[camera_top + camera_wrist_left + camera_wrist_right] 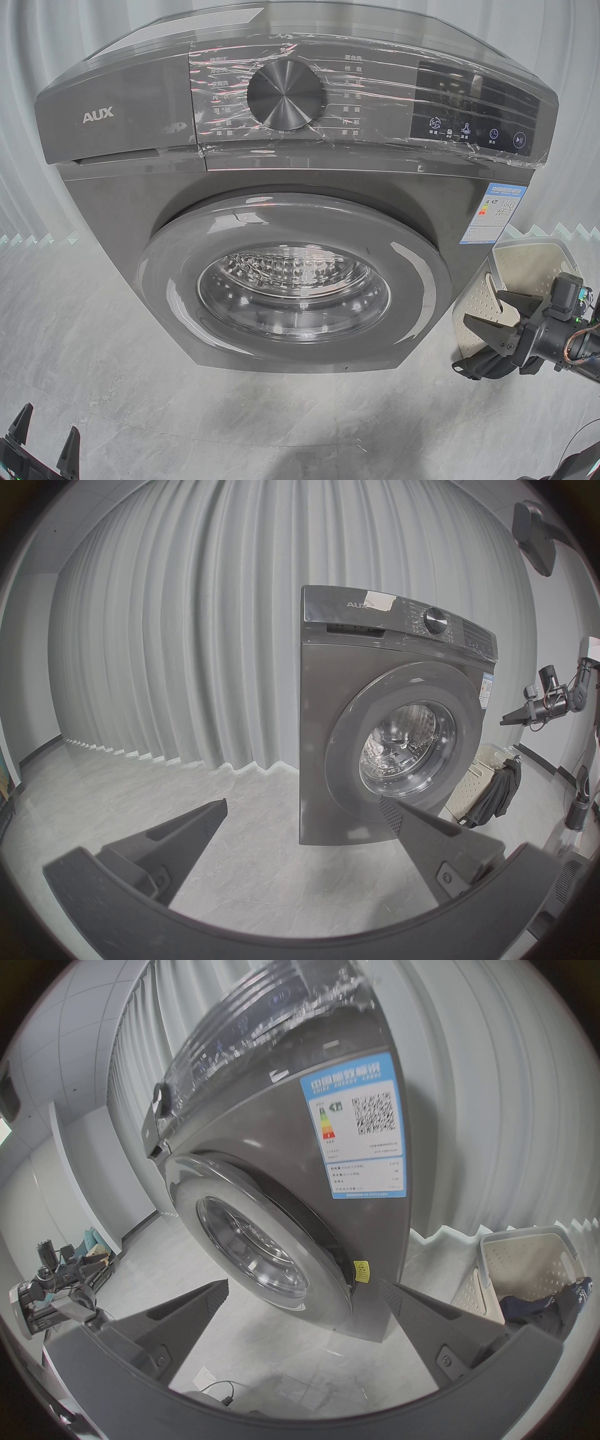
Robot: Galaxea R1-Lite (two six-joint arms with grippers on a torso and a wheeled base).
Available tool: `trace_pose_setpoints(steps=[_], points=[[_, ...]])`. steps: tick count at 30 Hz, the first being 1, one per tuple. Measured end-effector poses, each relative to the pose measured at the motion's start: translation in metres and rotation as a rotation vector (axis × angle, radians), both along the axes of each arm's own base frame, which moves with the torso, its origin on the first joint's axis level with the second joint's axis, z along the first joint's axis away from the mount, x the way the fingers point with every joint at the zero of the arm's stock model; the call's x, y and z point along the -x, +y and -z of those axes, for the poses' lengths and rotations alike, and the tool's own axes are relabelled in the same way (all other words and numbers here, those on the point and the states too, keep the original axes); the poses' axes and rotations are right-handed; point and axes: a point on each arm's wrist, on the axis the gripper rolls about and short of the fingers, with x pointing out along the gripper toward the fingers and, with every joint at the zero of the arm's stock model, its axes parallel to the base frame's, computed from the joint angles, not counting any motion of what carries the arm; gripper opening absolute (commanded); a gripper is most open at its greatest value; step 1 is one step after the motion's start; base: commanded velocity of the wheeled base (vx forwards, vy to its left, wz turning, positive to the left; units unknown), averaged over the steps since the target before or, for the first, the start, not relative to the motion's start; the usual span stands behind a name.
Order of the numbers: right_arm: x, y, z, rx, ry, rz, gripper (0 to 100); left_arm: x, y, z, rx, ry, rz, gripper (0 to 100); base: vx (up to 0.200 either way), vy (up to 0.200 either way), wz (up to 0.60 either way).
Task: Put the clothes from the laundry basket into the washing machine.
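Head view has the grey metal front-loading washing machine (294, 181) square ahead, its round glass-windowed door (294, 284) shut, so nothing can go into the drum yet. The cream perforated plastic laundry basket (540, 262) sits on the floor just beside the machine's right flank, with a dark, limp cloth garment (484, 365) draped over its near rim and hanging down the outside; the right wrist view shows dark cloth at the basket's open top as well. The right gripper (484, 306) hangs above that garment with its black fingers spread wide and nothing between them, pointing toward the door's right edge. The left gripper (50, 420) sits low at the robot's left, well apart from everything, likewise spread and empty. The step in hand looks to be opening the door. I would hook a finger behind the rim on its right side, where the right wrist view shows a dark gap between door and cabinet, and pull along the hinge's arc rather than straight out, with the wrist held clear of the basket below. The garment will likely sag and trail, so it wants a grip on a bunched part. The pale grey marbled tile floor (187, 400) is smooth and glossy, and a pale pleated curtain (156, 655) closes the room behind the machine.
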Motion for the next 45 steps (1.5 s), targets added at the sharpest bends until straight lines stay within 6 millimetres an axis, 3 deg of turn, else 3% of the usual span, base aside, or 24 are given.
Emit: trace_pose_setpoints(steps=[15, 21, 33, 39, 45], points=[[-0.046, 0.041, 0.007, 0.009, -0.017, 0.003, 100, 0.000, 0.000, 0.000, 0.000, 0.000, 0.000, 100, 0.000, 0.000, 0.00], [-0.053, 0.049, 0.013, 0.013, -0.008, -0.014, 100, 0.000, 0.000, 0.000, 0.001, 0.000, 0.000, 100, 0.000, 0.000, 0.00], [-0.046, 0.061, 0.028, 0.039, 0.050, -0.075, 100, 0.000, 0.000, 0.000, 0.002, 0.000, 0.000, 100, 0.000, 0.000, 0.00], [-0.028, 0.052, 0.041, 0.072, 0.095, -0.088, 100, 0.000, 0.000, 0.000, 0.001, 0.000, 0.000, 100, 0.000, 0.000, 0.00], [-0.011, 0.046, 0.042, 0.076, 0.094, -0.107, 100, 0.000, 0.000, 0.000, 0.002, 0.000, 0.000, 100, -0.200, 0.000, 0.00]])
